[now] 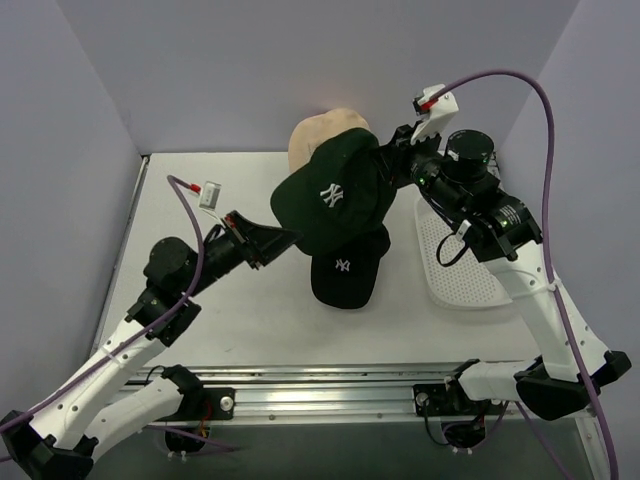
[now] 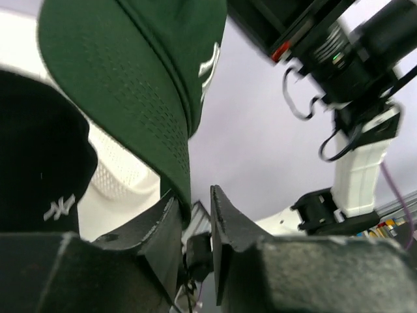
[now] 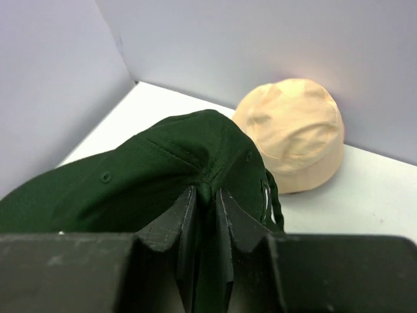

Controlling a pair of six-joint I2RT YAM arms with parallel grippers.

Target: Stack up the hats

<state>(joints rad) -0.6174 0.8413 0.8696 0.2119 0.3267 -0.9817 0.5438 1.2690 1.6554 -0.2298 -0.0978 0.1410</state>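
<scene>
Evidently the dark green hat (image 1: 335,195) hung mid-frame in the top view, over the black baseball cap (image 1: 345,270) lying on the worktop (image 1: 250,310), with the tan bucket hat (image 1: 320,135) behind it. The right hand (image 3: 207,195) was pinched shut on its rear crown. The left hand (image 2: 199,202) stood slightly parted around the brim tip. Stacking looked under way; the next move probably called for lowering it squarely onto the black cap.

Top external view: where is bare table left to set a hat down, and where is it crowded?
Free: the far-left table between the left wall and the tan bucket hat, and the near strip between the black baseball cap and the rail. Crowded: centre, where the dark green hat hangs over it; the white tray fills the right.
</scene>
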